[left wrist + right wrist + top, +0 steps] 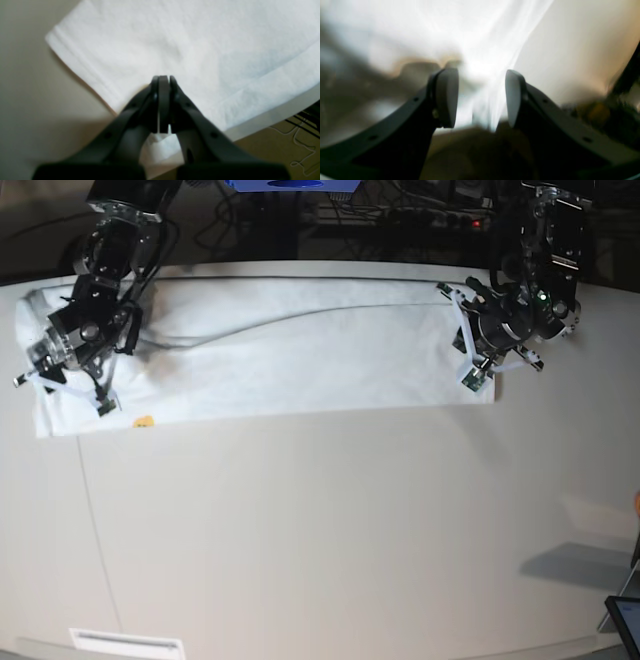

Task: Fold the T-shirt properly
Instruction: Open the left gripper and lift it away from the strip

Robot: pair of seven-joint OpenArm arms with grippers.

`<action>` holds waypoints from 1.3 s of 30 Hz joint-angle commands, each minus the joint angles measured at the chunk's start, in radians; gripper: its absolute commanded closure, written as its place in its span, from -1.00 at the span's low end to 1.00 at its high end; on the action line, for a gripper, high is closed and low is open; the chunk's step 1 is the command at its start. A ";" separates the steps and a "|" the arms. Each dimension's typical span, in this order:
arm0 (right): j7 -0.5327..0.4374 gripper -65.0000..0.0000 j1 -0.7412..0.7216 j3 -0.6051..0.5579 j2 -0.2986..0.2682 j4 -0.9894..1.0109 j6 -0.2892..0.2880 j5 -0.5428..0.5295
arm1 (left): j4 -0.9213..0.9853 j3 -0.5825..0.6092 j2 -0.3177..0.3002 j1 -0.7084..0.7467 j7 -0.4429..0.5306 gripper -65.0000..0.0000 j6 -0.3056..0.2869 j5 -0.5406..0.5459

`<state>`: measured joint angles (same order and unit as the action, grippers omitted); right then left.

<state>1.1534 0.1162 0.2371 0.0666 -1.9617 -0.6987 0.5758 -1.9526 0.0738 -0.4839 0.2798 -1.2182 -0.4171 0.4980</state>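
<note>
White table (320, 530) | T-shirt (300, 360) folded lengthwise | writing seemingly hidden

Smeared by motion blur beyond the right claw (481, 97): white cotton T-shirt (480, 45), print unseen.

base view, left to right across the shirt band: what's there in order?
Right gripper, jaws apart → small orange spot at the cloth's near edge → long white folded cotton T-shirt → left gripper, shut at the shirt's end.
</note>
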 commanded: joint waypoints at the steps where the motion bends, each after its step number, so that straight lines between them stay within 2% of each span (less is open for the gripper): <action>1: -0.049 0.10 -0.005 0.000 -0.003 -0.014 0.001 0.005 | -0.018 -0.009 0.006 -0.007 0.013 1.00 0.004 0.008; 5: -0.175 0.12 0.043 -0.005 -0.003 -0.008 0.001 0.002 | -0.020 -0.064 0.070 0.017 0.044 1.00 0.004 0.003; 6: -0.191 0.22 0.052 -0.002 -0.003 0.003 0.001 0.002 | -0.020 -0.081 0.084 0.034 0.077 1.00 0.004 0.003; 7: -0.201 0.37 0.056 0.000 -0.003 0.012 0.001 0.002 | -0.020 -0.088 0.095 0.046 0.114 1.00 0.004 0.003; 9: -0.217 0.86 0.056 0.006 -0.003 0.035 0.001 0.002 | -0.020 -0.101 0.113 0.075 0.199 1.00 0.004 0.003; 10: -0.221 0.96 0.058 0.018 -0.003 0.045 0.001 0.002 | -0.018 -0.099 0.119 0.092 0.245 1.00 0.004 0.001; 12: -0.220 0.87 0.053 0.035 -0.001 0.061 0.001 0.002 | -0.014 -0.093 0.124 0.114 0.301 1.00 0.005 0.001; 23: -0.226 0.91 -0.028 0.114 -0.007 0.250 0.001 0.000 | 0.203 -0.098 0.144 0.074 0.306 1.00 0.007 0.001; 32: -0.283 0.91 -0.138 0.115 -0.052 0.448 0.001 0.000 | 0.299 -0.090 0.162 -0.080 0.305 1.00 0.008 0.001; 36: -0.319 0.91 -0.197 0.127 -0.055 0.536 0.001 0.005 | 0.342 -0.090 0.176 -0.158 0.260 1.00 0.063 0.001; 39: -0.326 0.91 -0.240 0.156 -0.055 0.574 0.001 0.006 | 0.347 -0.088 0.192 -0.199 0.248 1.00 0.063 0.001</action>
<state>0.7929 -0.1413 0.3908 0.0029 -1.4227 -0.6548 0.6060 -1.5993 -0.0082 -0.2790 0.0860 -0.9554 -0.3706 0.5362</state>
